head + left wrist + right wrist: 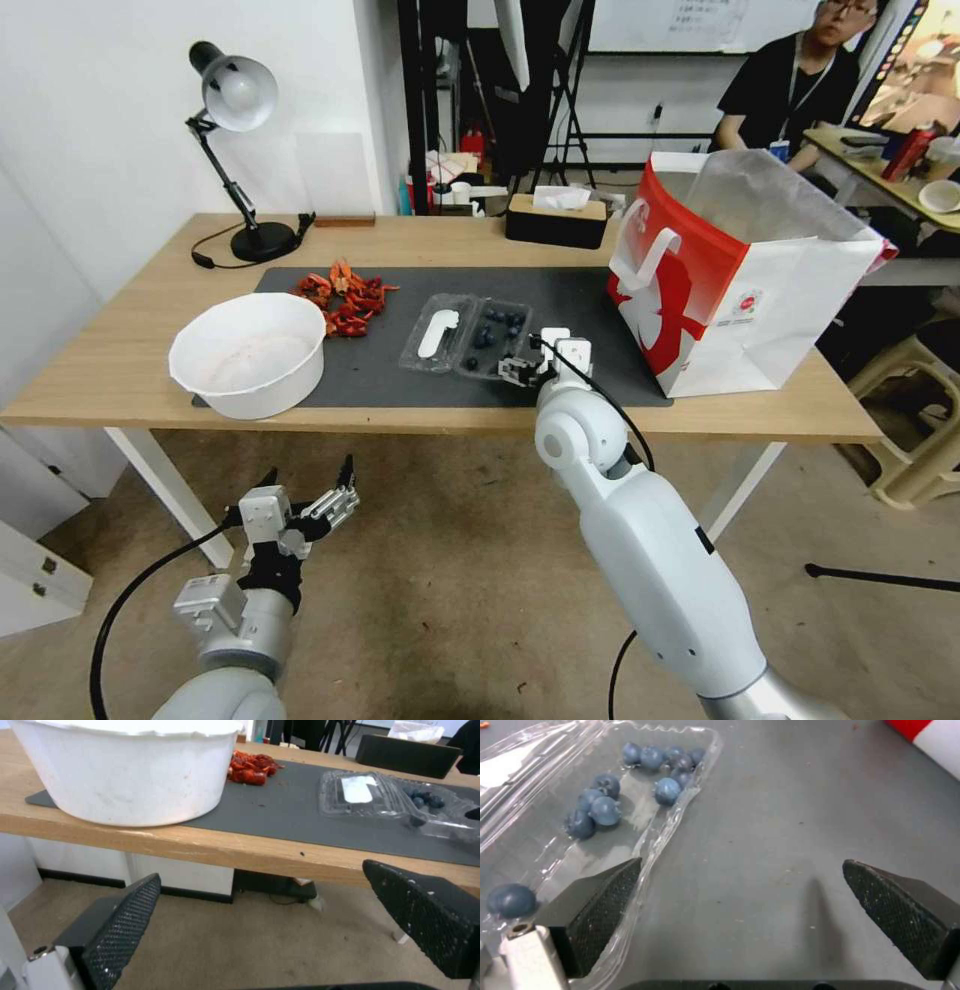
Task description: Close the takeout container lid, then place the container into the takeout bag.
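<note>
My left gripper (318, 493) waits spread and empty below the table edge. On the grey mat (580, 300) the takeout container (497, 335) lies open, lid (437, 333) flat to its left, long axes running away from me. My right gripper (524, 368), wide open and empty, sits at the berry tray's near right corner. I'd steady the tray before folding the lid over.
</note>
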You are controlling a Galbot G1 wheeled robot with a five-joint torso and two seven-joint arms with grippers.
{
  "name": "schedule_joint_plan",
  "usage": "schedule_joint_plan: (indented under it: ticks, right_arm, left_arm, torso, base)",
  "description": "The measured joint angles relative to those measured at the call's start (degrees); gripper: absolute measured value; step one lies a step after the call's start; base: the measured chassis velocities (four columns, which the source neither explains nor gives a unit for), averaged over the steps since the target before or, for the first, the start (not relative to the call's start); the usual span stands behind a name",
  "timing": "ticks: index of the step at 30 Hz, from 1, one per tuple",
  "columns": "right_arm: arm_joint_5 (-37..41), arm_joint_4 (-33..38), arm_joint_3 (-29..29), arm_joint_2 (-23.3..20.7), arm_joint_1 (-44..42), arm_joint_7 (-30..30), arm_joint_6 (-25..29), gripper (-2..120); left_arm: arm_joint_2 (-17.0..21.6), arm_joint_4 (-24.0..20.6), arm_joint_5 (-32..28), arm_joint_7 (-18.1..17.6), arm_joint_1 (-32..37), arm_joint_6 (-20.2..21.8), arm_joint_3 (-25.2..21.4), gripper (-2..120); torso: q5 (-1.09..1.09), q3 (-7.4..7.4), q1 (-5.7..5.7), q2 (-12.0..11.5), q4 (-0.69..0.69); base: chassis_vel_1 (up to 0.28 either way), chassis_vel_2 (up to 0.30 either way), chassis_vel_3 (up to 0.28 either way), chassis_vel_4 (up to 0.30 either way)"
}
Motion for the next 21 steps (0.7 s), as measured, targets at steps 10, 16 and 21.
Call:
schedule_joint_plan:
  ticks: [10, 16, 21]
  right_arm:
    - [1.0, 1.0, 1.4, -2.6, -0.3, -0.3, 0.0, 100]
    - [1.2, 1.6, 2.3, -3.8, -0.7, -1.4, 0.0, 100]
    - [0.5, 3.7, 3.6, -3.9, -1.8, -4.4, 0.1, 100]
  left_arm:
    - [-0.3, 0.2, 0.6, -0.1, 0.2, -0.6, 0.5, 100]
    - [-0.4, 0.2, 0.7, -0.1, 0.3, -0.7, 0.6, 100]
    - [-0.5, 0.2, 0.8, -0.1, 0.3, -1.0, 0.6, 100]
  torso:
    - [-0.01, 0.0, 0.0, 0.0, 0.0]
    - [0.0, 0.0, 0.0, 0.0, 0.0]
    - [0.0, 0.0, 0.0, 0.0, 0.0]
  base:
    - [0.0, 0.0, 0.0, 0.0]
    - [0.0, 0.0, 0.0, 0.0]
    - [0.0, 0.0, 0.0, 0.0]
